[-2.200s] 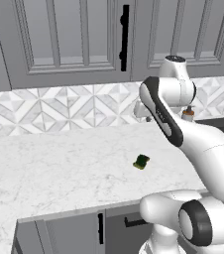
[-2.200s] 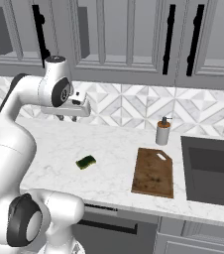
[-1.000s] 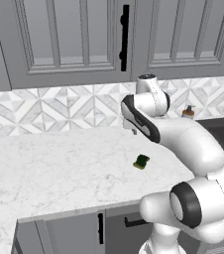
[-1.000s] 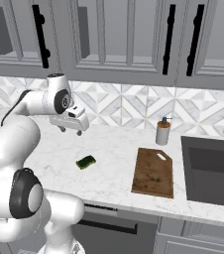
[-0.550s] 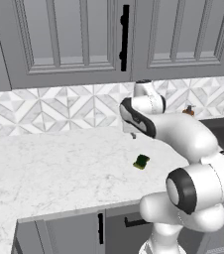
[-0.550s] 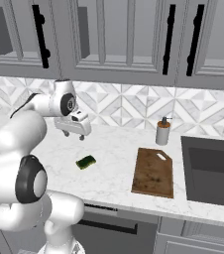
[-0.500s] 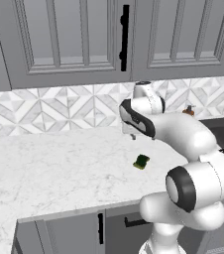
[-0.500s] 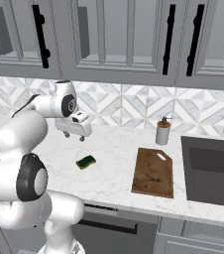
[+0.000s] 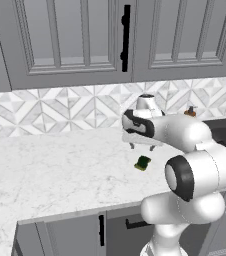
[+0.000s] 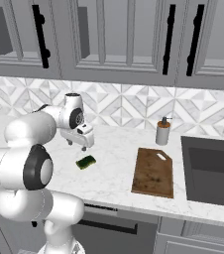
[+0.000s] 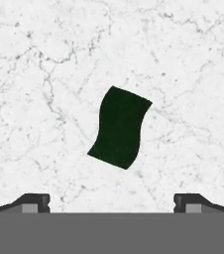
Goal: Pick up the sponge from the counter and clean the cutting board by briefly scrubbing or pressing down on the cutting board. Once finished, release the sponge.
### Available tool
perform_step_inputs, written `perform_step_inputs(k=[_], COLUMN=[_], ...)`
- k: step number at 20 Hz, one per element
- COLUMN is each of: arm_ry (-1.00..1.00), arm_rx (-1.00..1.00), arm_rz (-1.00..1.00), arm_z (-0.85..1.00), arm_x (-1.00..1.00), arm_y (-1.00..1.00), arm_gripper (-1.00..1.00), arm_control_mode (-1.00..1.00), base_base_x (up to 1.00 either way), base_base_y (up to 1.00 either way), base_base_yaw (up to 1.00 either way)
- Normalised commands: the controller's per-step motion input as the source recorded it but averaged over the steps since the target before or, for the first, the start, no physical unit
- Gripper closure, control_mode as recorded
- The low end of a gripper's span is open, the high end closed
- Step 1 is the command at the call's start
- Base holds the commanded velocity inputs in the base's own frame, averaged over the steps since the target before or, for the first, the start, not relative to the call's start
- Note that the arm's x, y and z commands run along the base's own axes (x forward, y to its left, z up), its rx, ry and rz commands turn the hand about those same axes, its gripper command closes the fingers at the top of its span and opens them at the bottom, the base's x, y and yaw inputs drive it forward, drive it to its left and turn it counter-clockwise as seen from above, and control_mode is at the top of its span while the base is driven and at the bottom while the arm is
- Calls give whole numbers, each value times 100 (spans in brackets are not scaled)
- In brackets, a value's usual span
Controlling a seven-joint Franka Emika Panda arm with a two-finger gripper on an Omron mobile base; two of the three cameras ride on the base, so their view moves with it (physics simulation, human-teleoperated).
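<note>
The small rectangular sponge with its dark green top and yellow-green base [image 10: 85, 161] lies flat on the broad white marble-look counter with faint grey veining [image 10: 109, 173], towards the front edge and well to the left of the board as the right base view has it. From my hand camera the sponge [image 11: 119, 127] is a dark green patch, turned at a slant on the stone and a little bowed along its edges, with bare marble [image 11: 44, 74] all round it. It touches nothing else.

My two-finger gripper [image 10: 77, 145] hangs above the counter just behind the sponge and slightly to one side, pointing down, not touching it. My jaws stand wide apart and hold nothing; the two dark fingertips [image 11: 33, 203] rise far apart at the bottom of my hand view, and the sponge sits ahead of the gap between them. In the left base view my gripper [image 9: 142, 147] is just above and behind the sponge [image 9: 143, 163].

Further right on the counter lies the flat rectangular cutting board of reddish-brown wood grain [image 10: 153, 171], bare on top and well apart from the sponge. Behind it, near the wall, stands a small grey pump bottle with a dark top [image 10: 162, 132]. Right of the board is a dark sunken sink [image 10: 210, 168]. The wall behind carries white and grey geometric backsplash tiles [image 10: 129, 109], and above them hang grey panelled cabinets with black bar handles [image 10: 169, 31].
</note>
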Motion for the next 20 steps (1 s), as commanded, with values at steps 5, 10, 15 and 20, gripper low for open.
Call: perform_step_inputs(k=[5,10,15,20], arm_ry=[1,0,0,0], arm_rx=[11,-6,-4,0], arm_rz=[-9,-12,-11,-11], arm_z=[-47,-36,-20,-16], arm_x=[15,7,11,0], arm_y=[0,-7,-13,-25], arm_gripper=[-100,-100,-100,-100], arm_control_mode=[-100,-100,-100,-100], base_base_x=[0,0,0,0], base_base_y=[0,0,0,0], base_base_yaw=[0,0,0,0])
